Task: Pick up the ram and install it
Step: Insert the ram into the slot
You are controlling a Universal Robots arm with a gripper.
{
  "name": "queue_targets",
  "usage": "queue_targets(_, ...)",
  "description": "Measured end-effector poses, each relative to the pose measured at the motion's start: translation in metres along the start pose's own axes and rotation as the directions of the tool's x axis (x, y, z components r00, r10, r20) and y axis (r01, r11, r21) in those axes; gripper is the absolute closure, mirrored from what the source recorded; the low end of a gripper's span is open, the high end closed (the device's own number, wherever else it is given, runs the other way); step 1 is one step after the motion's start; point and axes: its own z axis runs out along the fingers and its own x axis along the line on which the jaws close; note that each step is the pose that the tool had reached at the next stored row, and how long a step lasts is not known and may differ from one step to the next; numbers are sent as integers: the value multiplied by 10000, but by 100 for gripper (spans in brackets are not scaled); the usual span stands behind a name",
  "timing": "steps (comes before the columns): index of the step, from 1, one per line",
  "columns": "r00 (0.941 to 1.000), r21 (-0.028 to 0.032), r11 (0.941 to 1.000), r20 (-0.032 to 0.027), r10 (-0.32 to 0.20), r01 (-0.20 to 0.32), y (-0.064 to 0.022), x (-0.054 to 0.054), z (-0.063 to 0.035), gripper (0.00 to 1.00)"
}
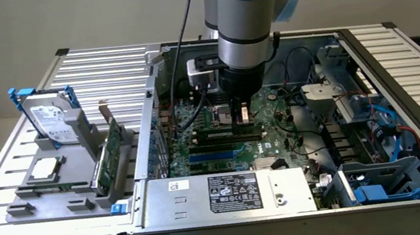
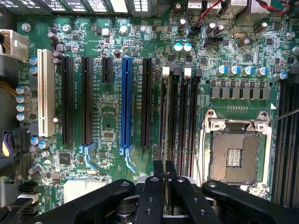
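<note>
My gripper reaches down into the open computer case, over the motherboard. Directly under its fingertips, a long narrow green stick, the ram, lies along the black memory slots. Whether it is seated in a slot I cannot tell. In the wrist view the black fingers of the gripper are pinched on the ram, seen edge-on as a thin plate. It lines up with the memory slots, whose white latches stand at the far end.
The bare CPU socket sits beside the memory slots, and a blue expansion slot and black ones lie on the other side. The power supply fills the case front. A grey tray at the exterior view's left holds a hard drive and a green card.
</note>
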Motion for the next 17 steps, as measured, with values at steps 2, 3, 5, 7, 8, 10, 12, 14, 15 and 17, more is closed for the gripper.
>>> queue_targets(2, 10000, 0, 10000, 0, 0, 0, 1, 0, 4, 87)
queue_targets(3, 10000, 0, 10000, 1, 0, 0, 1, 0, 5, 87)
queue_targets(5, 10000, 0, 10000, 0, 0, 0, 2, 0, 9, 87)
queue_targets(7, 10000, 0, 10000, 1, 0, 0, 3, 0, 13, 87)
queue_targets(8, 10000, 0, 10000, 1, 0, 0, 4, 0, 15, 87)
queue_targets(10, 10000, 1, 10000, 0, 0, 0, 5, 0, 19, 87)
queue_targets(12, 10000, 2, 10000, -1, 0, 0, 5, 0, 22, 87)
queue_targets(14, 10000, 2, 10000, 0, 0, 0, 6, -1, 26, 87)
queue_targets(15, 10000, 1, 10000, 0, 0, 0, 7, -1, 28, 87)
queue_targets(17, 10000, 0, 10000, -2, 0, 0, 7, 0, 31, 87)
